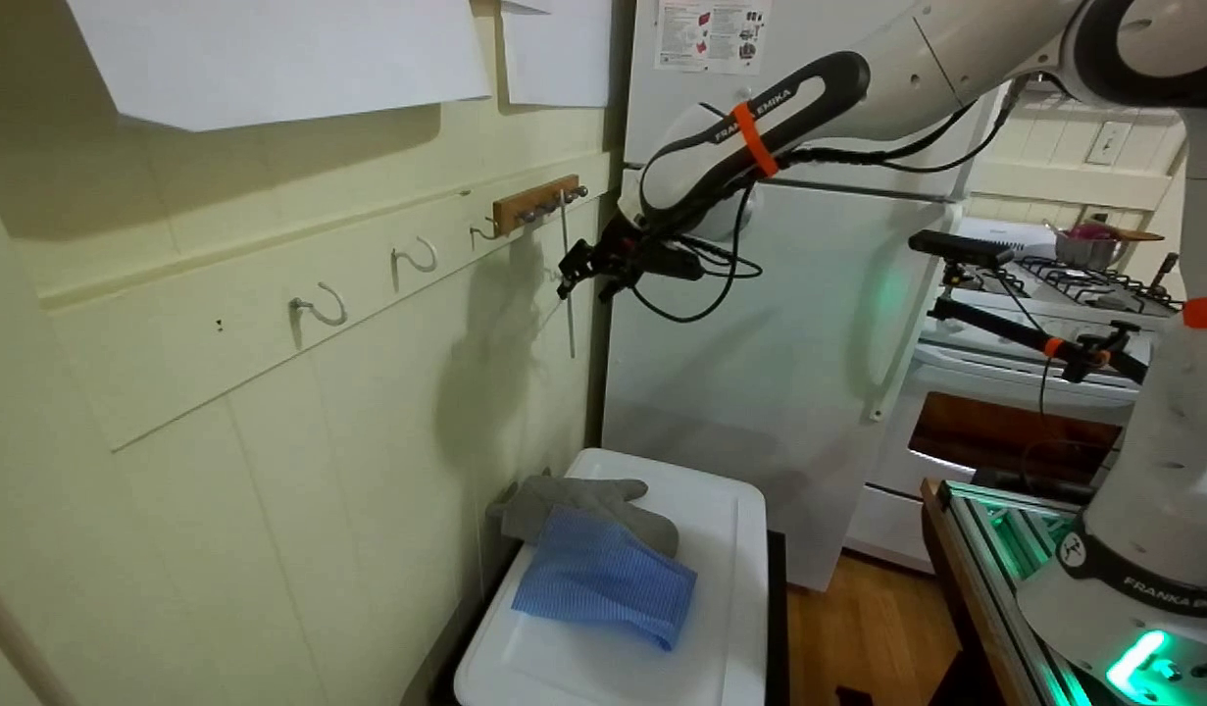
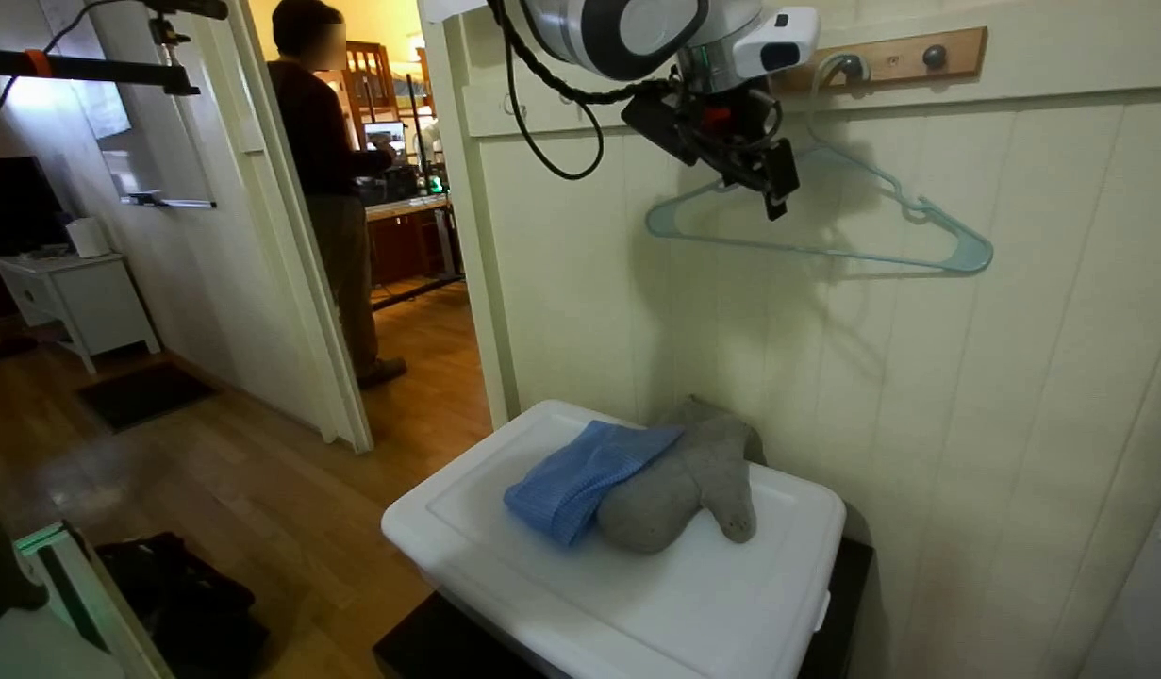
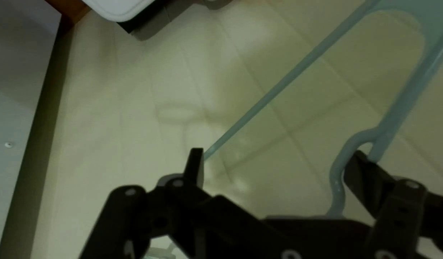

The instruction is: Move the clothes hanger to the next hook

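The pale blue clothes hanger (image 2: 967, 253) hangs by its hook on a round knob (image 2: 852, 68) of a wooden rack (image 2: 962, 45). In an exterior view the hanger (image 1: 570, 328) shows edge-on as a thin pale line. My gripper (image 1: 585, 284) is at the hanger's upper part, and it also shows in an exterior view (image 2: 778, 189). In the wrist view the gripper (image 3: 278, 162) is open, its fingers wide apart. A curved stretch of the hanger (image 3: 337, 180) runs between them, close against the right finger; whether they touch is unclear. The arm hides part of the hanger.
Curved metal hooks (image 1: 321, 306) are on the same wall board. Another rack knob (image 2: 935, 57) has nothing on it. Below stands a white lidded bin (image 1: 721, 628) with a grey stuffed mitt-like thing (image 1: 534, 505) and a blue cloth (image 1: 608, 579). A fridge (image 1: 740, 392) stands beside the wall.
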Available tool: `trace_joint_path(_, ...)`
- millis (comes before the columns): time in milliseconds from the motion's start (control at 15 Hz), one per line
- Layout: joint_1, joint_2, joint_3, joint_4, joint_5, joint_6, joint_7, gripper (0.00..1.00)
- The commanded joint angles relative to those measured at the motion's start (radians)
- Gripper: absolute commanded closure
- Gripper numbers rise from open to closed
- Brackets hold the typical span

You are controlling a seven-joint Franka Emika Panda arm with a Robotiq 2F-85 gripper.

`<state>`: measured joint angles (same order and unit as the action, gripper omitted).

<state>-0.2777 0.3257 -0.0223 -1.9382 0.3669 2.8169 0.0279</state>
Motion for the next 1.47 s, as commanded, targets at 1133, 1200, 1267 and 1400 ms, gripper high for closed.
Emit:
trace_joint_path(1133,0.029,-0.123,-0.063,-0.143,-0.045,0.015,0.004,0.00)
trace_joint_path(1200,0.036,-0.134,-0.080,-0.149,-0.074,-0.002,0.016,0.00)
trace_joint_path(1267,0.042,-0.146,-0.093,-0.159,-0.099,-0.014,0.021,0.00)
trace_joint_path(1400,0.053,-0.165,-0.115,-0.173,-0.144,-0.030,0.033,0.00)
